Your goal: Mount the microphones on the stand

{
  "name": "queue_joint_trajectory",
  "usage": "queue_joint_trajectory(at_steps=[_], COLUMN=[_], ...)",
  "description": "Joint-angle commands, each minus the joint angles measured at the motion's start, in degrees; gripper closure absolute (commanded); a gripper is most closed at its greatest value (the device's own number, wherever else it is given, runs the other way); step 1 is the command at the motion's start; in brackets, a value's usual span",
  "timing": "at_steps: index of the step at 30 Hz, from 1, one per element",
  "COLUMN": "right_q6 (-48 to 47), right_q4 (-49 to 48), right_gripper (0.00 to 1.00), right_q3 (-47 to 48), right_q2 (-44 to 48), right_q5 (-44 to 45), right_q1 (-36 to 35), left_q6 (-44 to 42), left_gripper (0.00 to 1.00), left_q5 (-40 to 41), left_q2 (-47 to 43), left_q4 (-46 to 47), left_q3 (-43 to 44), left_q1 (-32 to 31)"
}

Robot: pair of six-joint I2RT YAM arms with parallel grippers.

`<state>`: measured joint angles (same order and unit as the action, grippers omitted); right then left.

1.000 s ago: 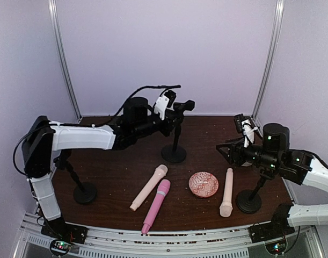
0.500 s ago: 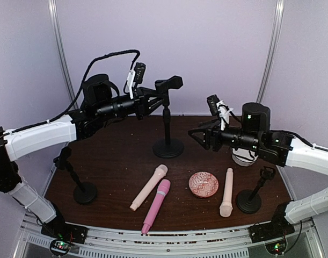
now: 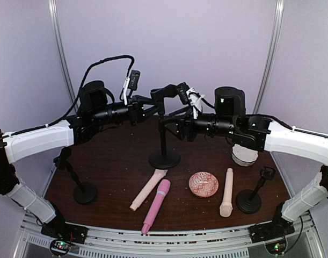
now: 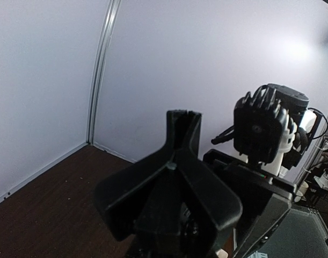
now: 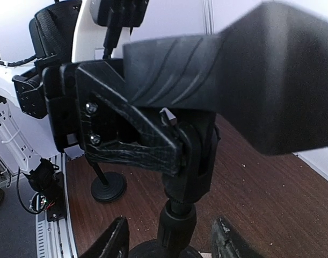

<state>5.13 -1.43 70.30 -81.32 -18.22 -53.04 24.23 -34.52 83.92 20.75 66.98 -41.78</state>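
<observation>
Step in hand: readying the middle stand [image 3: 164, 159]; no mic is lifted yet.

- Left tool [image 3: 152, 104] is clamping shut on the stand's clip [image 3: 165, 91] at the top of the pole.
- Right tool [image 3: 173, 122] is hovering part-open just under the clip. Its fingers [image 5: 114, 243] are straddling the pole and gripping nothing. Can't tell whether they are touching the pole.

All three mics are lying flat on the worktop [image 3: 115, 166], toward the near edge.
- One peach mic [image 3: 148, 187] and the pink mic [image 3: 156, 206] are lying side by side, heads pointing toward the middle stand's base.
- The second peach mic [image 3: 226, 192] is lying apart to the right, head toward the near edge, between the dish [image 3: 203, 184] and the right stand [image 3: 249, 200].
- The left stand [image 3: 84, 192] is also standing without a mic.

Look of the mics: slim, smooth plastic, with rounded heads and tapering handles. Probably light, and likely to roll or slip.

Next, by my reckoning: the right tool is needing to close on the middle stand's pole just under the clip. It should then hold the pole while the left tool is letting go of the clip.
</observation>
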Motion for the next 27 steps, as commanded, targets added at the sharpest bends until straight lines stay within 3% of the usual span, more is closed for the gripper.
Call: queue_joint_trajectory(at_steps=[1, 5, 8, 15, 17, 19, 20, 22, 27], right_q6=[-0.1, 0.1, 0.2, 1.2, 1.6, 1.7, 1.8, 2.6, 7.2], right_q4=[1.5, 2.6, 2.8, 3.8, 3.8, 3.5, 3.5, 2.9, -1.4], right_gripper=[0.49, 0.49, 0.55, 0.84, 0.90, 0.94, 0.96, 1.00, 1.00], right_q3=[3.1, 4.0, 4.0, 4.9, 5.1, 5.3, 5.5, 5.7, 4.9], right_q2=[-2.3, -3.4, -3.4, -3.4, -2.9, -2.0, -1.5, -0.3, 2.5], right_q5=[1.3, 1.7, 1.8, 1.6, 2.5, 4.1, 5.3, 7.4, 13.9], right_q1=[-0.7, -0.9, -1.0, -1.0, -1.0, -0.9, -0.8, -0.4, 0.1], left_q6=[4.8, 5.7, 6.0, 4.8, 2.7, 0.8, -0.4, -3.7, -9.0], left_gripper=[1.00, 1.00, 1.00, 0.98, 0.62, 0.40, 0.34, 0.30, 0.31], left_q5=[-2.4, -2.5, -2.6, -2.0, 1.5, 7.2, 9.5, 13.2, 18.1], left_q2=[-2.5, -2.7, -2.7, -2.7, -3.3, -4.6, -5.6, -6.9, -6.9], left_q4=[10.7, 11.7, 11.9, 10.2, 7.1, 6.3, 6.8, 7.2, 2.1], left_q3=[-0.3, -0.4, -0.5, -0.3, -0.5, -2.3, -3.5, -5.5, -4.8], left_q1=[0.1, 0.1, 0.1, 0.1, 0.1, 0.1, 0.0, -0.4, -1.9])
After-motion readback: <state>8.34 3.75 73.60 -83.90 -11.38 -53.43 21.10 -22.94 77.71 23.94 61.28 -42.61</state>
